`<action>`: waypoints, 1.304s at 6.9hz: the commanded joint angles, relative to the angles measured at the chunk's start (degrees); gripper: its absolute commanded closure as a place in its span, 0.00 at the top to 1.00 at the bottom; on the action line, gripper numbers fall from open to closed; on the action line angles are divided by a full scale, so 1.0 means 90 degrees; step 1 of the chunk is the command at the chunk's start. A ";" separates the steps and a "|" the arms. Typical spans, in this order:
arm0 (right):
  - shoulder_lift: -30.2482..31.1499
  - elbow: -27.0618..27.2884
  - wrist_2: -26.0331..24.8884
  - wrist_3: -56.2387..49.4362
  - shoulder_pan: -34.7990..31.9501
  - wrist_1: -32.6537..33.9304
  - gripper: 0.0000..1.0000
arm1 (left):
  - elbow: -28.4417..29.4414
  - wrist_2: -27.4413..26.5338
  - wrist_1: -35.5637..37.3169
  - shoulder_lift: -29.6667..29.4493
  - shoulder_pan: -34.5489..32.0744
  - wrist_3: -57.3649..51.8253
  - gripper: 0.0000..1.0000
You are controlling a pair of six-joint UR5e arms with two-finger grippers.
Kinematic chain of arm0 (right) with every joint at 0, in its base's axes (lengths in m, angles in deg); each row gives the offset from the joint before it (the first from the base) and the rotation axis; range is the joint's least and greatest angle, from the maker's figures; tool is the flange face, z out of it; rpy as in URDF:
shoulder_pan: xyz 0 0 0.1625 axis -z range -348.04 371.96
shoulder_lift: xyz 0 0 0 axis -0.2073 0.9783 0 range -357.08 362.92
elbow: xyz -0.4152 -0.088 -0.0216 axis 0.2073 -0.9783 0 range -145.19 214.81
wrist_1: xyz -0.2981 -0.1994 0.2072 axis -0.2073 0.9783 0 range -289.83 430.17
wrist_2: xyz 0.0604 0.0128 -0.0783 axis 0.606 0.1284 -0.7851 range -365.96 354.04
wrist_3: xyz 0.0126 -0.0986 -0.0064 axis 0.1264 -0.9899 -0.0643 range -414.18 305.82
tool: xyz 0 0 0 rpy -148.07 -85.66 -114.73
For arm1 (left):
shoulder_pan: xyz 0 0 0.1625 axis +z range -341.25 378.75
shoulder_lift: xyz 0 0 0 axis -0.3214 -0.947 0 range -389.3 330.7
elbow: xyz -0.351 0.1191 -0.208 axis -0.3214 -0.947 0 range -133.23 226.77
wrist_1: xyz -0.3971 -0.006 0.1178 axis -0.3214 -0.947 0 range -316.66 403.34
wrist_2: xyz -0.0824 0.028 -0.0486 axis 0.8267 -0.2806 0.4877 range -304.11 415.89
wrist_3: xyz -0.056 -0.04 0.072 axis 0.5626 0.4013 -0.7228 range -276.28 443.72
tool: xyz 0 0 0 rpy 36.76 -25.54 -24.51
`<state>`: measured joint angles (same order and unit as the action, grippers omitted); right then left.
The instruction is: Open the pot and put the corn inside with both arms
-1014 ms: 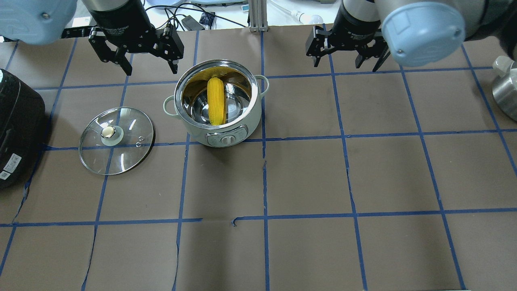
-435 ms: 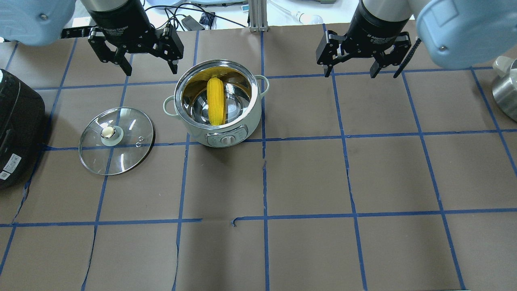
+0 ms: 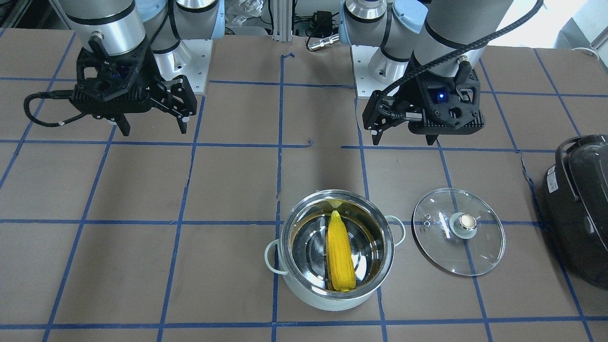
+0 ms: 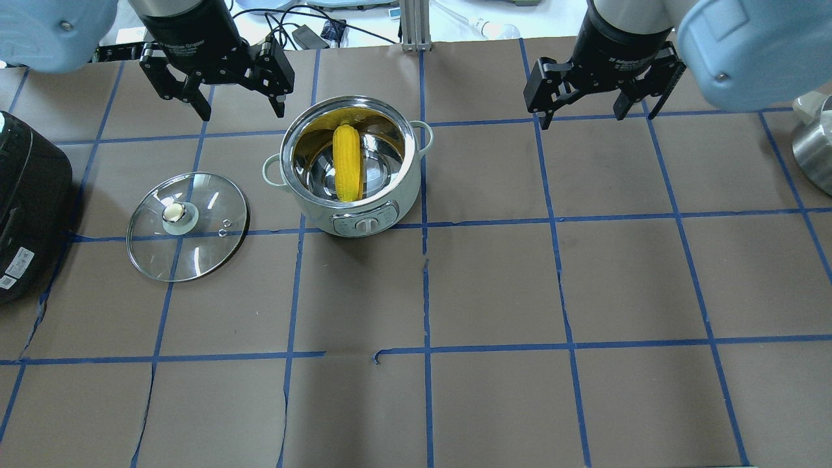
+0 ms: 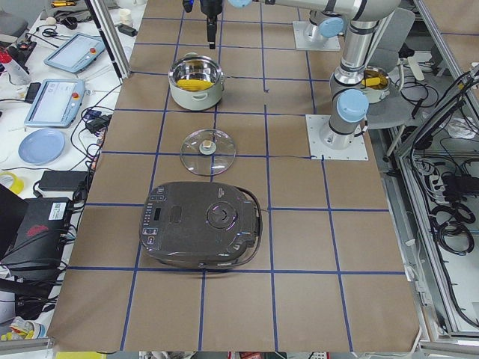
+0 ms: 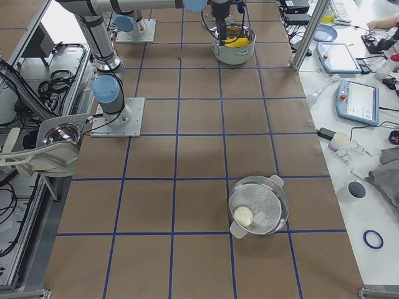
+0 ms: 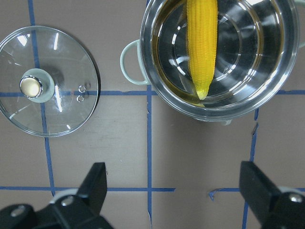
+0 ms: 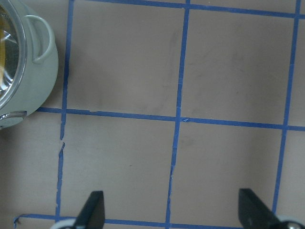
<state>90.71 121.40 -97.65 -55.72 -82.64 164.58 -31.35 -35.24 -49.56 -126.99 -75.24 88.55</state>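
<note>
Corn (image 4: 348, 162) inside pot (image 4: 406, 192), lid (image 4: 187, 226) on table (image 4: 494, 286) beside it

Table (image 4: 494, 286): pot (image 4: 407, 194); lid (image 4: 195, 244); black cooker (image 4: 29, 201)

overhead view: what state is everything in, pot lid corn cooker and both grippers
pot, open, upright on the table
lid, off, flat on the table beside the pot, knob up
corn, lying inside the pot
left gripper, open, empty
right gripper, open, empty
black cooker, closed
</note>
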 commanded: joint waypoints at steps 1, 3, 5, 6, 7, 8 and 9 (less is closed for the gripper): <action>0.0060 -0.0001 -0.0085 -0.0170 0.0003 0.0095 1.00 | -0.0001 -0.0001 -0.0001 0.0005 0.0042 -0.0009 1.00; 0.0050 -0.0031 -0.0036 -0.0171 0.0062 0.0223 1.00 | 0.0008 0.0008 -0.0001 0.0015 0.0042 -0.0009 1.00; 0.0060 -0.0040 -0.0026 -0.0170 0.0149 0.0223 1.00 | 0.0008 -0.0001 -0.0001 0.0015 0.0033 -0.0009 1.00; 0.0060 -0.0040 -0.0036 -0.0170 0.0159 0.0213 1.00 | 0.0008 0.0008 -0.0001 0.0015 0.0032 -0.0009 1.00; 0.0069 -0.0031 -0.0017 -0.0141 0.0159 0.0194 1.00 | 0.0018 0.0008 -0.0001 0.0015 0.0013 -0.0009 1.00; 0.0060 -0.0031 -0.0017 -0.0122 0.0159 0.0213 1.00 | 0.0018 0.0008 -0.0001 0.0015 0.0023 -0.0009 1.00; 0.0069 -0.0021 -0.0017 -0.0112 0.0150 0.0194 1.00 | 0.0009 0.0008 -0.0001 0.0015 0.0032 -0.0009 1.00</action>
<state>91.29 121.14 -97.82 -56.87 -81.23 166.42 -31.22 -35.17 -49.56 -126.85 -75.02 88.47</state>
